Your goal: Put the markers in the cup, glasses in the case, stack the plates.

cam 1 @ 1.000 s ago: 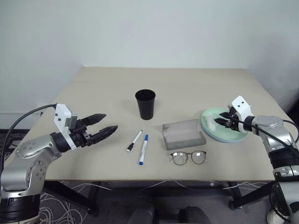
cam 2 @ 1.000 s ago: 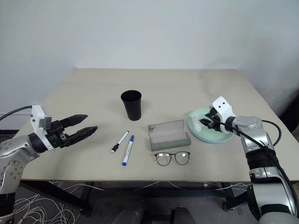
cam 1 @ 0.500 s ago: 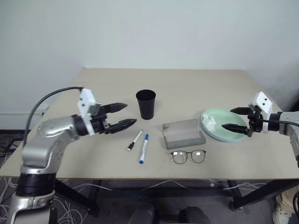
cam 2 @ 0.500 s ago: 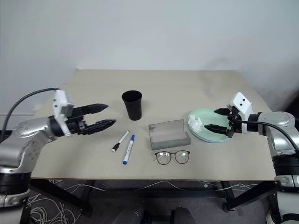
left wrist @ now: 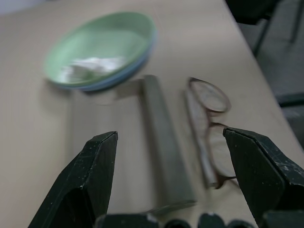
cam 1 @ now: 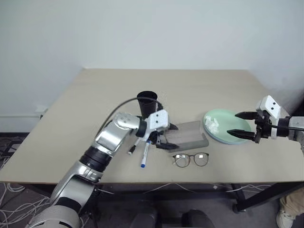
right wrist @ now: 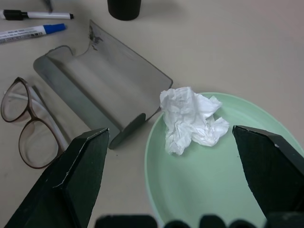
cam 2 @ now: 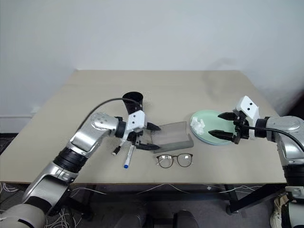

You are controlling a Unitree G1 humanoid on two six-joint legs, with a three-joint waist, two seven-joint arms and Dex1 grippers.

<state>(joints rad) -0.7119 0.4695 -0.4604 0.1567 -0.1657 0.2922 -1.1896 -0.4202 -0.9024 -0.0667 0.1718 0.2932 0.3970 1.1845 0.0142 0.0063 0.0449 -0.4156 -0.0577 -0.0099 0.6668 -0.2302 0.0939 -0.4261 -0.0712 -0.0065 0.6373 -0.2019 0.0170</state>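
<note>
Left gripper (cam 1: pixel 167 136) is spread wide and empty, touching nothing, hovering low over the table (cam 1: pixel 95 99) with its fingers (left wrist: pixel 90 178) aimed across the case (cam 1: pixel 186 135). Its arm reaches in from the left, crossing over the markers. Cup (cam 1: pixel 146 100) stands upright just behind the left wrist, partly hidden by it.

Black-capped marker (cam 1: pixel 131 149) and blue-capped marker (cam 1: pixel 144 157) lie side by side on the table beneath the left arm, near the front edge, both outside the cup.

Case lies open in the middle of the table, lid up, nothing inside. Glasses (cam 1: pixel 191 159) lie just in front of the case, apart from it, lenses toward the front edge, not in the case.

Plates (cam 1: pixel 216 134) are stacked to the right of the case, green one on top, a blue rim showing under it in the left wrist view. A crumpled tissue (right wrist: pixel 191 118) sits in the green plate, on the side nearest the case.

Right gripper (cam 1: pixel 242 124) is fully spread and empty, fingers (right wrist: pixel 80 178) apart, held above the right part of the plates, pointing toward the tissue without touching it.
</note>
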